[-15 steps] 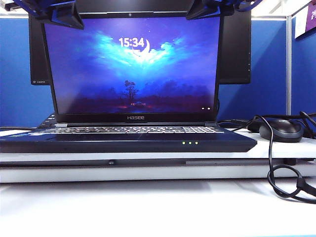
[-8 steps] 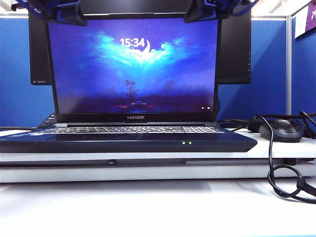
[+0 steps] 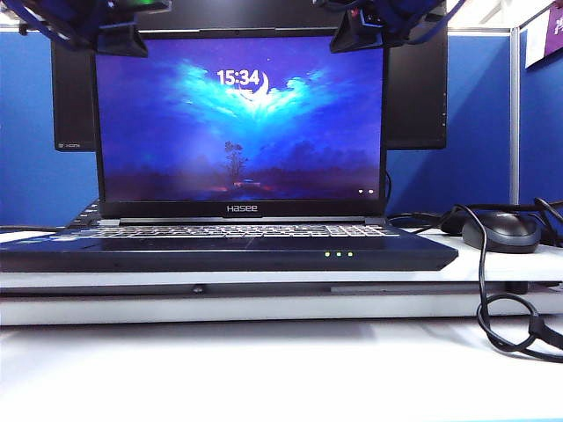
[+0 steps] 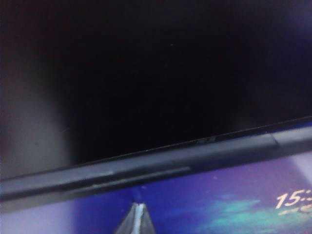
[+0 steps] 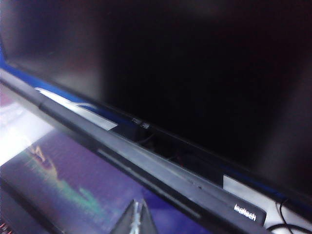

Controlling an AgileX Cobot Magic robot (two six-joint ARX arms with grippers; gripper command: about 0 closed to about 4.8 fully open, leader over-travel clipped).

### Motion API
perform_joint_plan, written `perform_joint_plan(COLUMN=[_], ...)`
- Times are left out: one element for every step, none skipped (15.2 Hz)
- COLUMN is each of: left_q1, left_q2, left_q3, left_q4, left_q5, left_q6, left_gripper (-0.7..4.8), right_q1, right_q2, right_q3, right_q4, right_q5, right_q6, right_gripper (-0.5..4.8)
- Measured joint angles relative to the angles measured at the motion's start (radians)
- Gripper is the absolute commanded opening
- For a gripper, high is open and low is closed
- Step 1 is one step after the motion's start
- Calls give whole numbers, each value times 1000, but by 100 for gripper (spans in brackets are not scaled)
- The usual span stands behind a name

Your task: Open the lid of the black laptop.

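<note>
Over the last second I see the lid (image 3: 239, 123) swing further back to near upright, so the black laptop (image 3: 229, 251) on the desk (image 3: 264, 369) is essentially open. My left gripper (image 3: 119, 35) and right gripper (image 3: 356, 33) sit at its top corners; both sets of jaws are shut.

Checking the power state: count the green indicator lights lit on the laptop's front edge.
3, side by side in a row on the black laptop's front edge, right of centre. None looks hidden.
</note>
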State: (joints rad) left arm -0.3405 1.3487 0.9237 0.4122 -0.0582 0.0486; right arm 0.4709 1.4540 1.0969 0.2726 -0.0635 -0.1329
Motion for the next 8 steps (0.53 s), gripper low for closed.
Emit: perform_joint_plan(left_q1=[0,1,1,1,1,2,2,2], left_q2=[8,13,19,26,34,43,51,60], left_q3=[1,1,3,5,7,7,7,7], left_q4=[17,30,47,64,85,98,103,108], left_q5=[3,7,8,10,13,14,16,18], left_q6=[0,0,0,0,0,0,0,0], left_gripper=[-4,-4,-4,-4,-4,-4,-4,-4], right_q1=[-4,-10,-12,-17,-22,-23,-26,-32], right_q2=[13,24,34,43,47,55,64,72], right_q3=[13,25,35,46,49,56,57,57], right_q4=[-1,-1,-1,0,0,1,5,8], right_q5=[-1,-5,-6,-9,-11,-10,-11,-16], right_q6=[-4,-7,-11,-14,-15,-15,-19,-20], right_gripper=[-1,-2,-1,-2,-1,-1,-1,-1])
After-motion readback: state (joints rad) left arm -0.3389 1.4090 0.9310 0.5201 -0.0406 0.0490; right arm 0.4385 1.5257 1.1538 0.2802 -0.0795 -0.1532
